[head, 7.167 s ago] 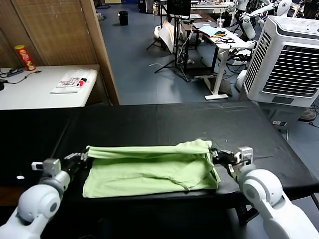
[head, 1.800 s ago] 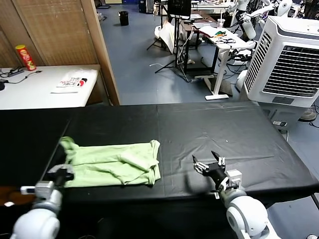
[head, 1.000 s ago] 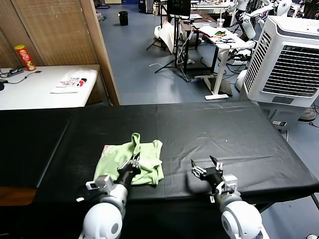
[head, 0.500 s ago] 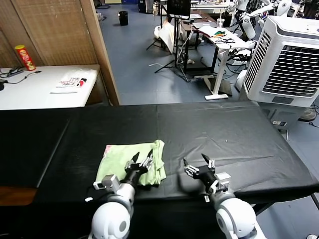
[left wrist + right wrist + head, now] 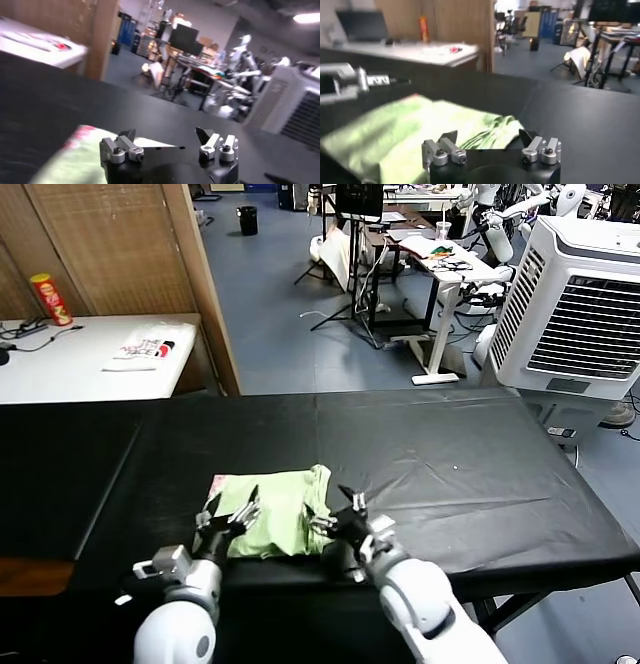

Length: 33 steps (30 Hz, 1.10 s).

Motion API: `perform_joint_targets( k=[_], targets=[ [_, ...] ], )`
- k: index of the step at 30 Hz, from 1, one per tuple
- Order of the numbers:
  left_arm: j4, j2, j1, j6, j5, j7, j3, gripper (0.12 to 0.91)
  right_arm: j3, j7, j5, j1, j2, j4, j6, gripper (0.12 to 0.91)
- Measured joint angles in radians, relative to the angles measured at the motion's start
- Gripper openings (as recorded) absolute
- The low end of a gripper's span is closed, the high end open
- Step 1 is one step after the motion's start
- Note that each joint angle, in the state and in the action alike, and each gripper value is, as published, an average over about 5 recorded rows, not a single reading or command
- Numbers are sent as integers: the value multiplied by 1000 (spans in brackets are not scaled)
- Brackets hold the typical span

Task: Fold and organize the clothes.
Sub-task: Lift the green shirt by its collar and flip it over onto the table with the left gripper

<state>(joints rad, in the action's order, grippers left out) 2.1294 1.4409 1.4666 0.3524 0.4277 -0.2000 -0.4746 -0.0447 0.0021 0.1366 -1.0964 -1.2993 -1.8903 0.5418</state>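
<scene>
Shirt (image 5: 268, 510): pale green, folded to a compact bundle near front edge of the black table (image 5: 450, 454), between both grippers. Soft cotton, light, limp; layers will likely slide & unfold if pulled by one corner. Best bet: pinch through all layers at the side edges, both sides at once, low & flat. Left gripper (image 5: 228, 515) just at its left edge, jaws wide apart, holding nothing. Right gripper (image 5: 338, 512) at its right edge, jaws also spread, empty.
</scene>
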Motion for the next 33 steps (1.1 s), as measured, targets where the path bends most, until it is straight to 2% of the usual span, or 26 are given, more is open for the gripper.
perform_joint_targets(
  k=[3, 5, 11, 18, 28, 33],
  targets=[
    [-12, 1, 4, -8, 0, 9, -19, 798, 5, 31, -64, 5, -8, 31, -17, 798],
    [-22, 1, 2, -15, 4, 15, -32, 798, 1, 41, -74, 3, -12, 39, -48, 798],
    [-64, 4, -5, -70, 41, 23, -66, 798, -25, 46, -13, -18, -20, 12, -122, 798],
    [-116, 28, -2, -138, 118, 20, -96, 798, -75, 45, 68, -62, 3, -73, -139, 798],
    [-167, 45, -18, -153, 174, 25, -106, 797, -96, 41, 79, -105, 6, -142, -147, 798],
    [-188, 50, -20, -155, 200, 24, -116, 768, -99, 41, 79, -112, 4, -150, -147, 798]
  ],
)
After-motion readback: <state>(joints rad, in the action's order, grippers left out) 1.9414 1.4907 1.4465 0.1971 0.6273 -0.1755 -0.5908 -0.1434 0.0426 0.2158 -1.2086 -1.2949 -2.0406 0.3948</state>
